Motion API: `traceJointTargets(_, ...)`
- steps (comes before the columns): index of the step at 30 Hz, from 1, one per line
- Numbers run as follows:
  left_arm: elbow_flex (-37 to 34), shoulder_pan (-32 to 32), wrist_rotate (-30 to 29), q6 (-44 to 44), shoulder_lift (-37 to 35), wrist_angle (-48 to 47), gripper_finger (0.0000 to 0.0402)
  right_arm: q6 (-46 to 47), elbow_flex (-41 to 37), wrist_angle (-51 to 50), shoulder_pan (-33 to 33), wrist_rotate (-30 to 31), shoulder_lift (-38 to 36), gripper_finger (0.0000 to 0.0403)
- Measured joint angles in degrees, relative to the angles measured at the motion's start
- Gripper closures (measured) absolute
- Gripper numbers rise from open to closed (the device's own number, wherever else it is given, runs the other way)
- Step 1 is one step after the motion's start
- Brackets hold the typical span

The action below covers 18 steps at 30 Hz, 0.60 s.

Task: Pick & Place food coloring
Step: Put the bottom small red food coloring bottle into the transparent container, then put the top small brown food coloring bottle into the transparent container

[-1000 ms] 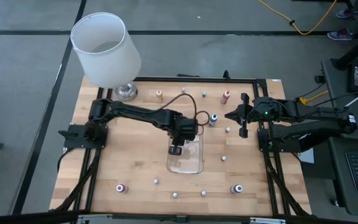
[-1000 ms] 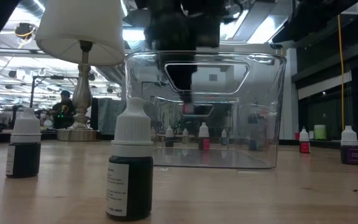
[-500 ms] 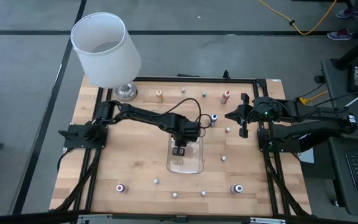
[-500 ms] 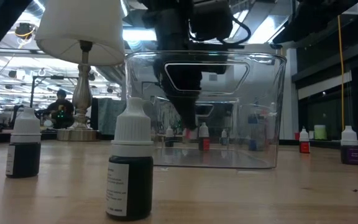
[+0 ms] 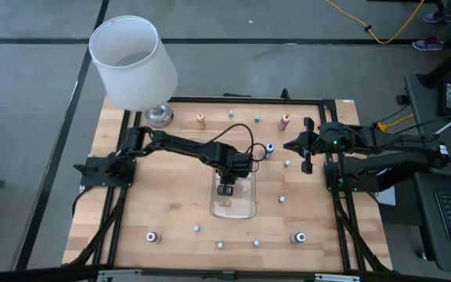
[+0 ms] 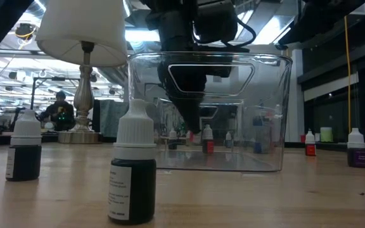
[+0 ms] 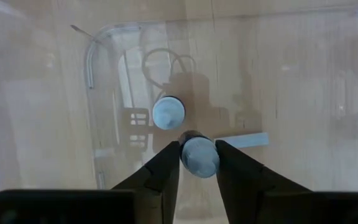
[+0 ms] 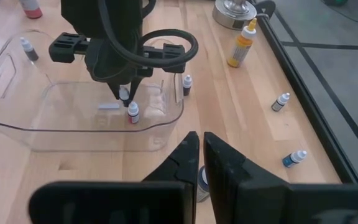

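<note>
Clear tray [image 5: 236, 205] mid-frame holds one bottle [image 7: 168, 112]; our left end effector [image 7: 197, 163] seemingly loosens around a second bottle [image 7: 199, 155]. We should lift straight up. Right end effector [image 8: 201, 155] waits closed.

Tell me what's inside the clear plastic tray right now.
Inside the clear tray the left gripper reaches down with a pale-capped bottle between its fingers; a second bottle stands beside it. The gripper hides the held bottle's body, so its colour cannot be told.
</note>
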Motion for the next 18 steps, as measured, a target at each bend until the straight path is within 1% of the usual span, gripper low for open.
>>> traceJointTargets(12, 0.0, 0.0, -0.7, 0.0, -0.2, -0.6, 0.0284, 0.0, 0.0, 0.0, 0.0, 0.0, 0.0, 0.0375)
traceJointTargets(16, 2.6, 0.0, -1.1, 0.0, -0.9, -5.3, 0.0281, 0.0, 0.0, 0.0, 0.0, 0.0, 0.0, 0.0375)
traceJointTargets(18, 5.2, 0.0, -1.2, 0.0, -1.4, -8.4, 0.0281, 0.0, 0.0, 0.0, 0.0, 0.0, 0.0, 0.0375)
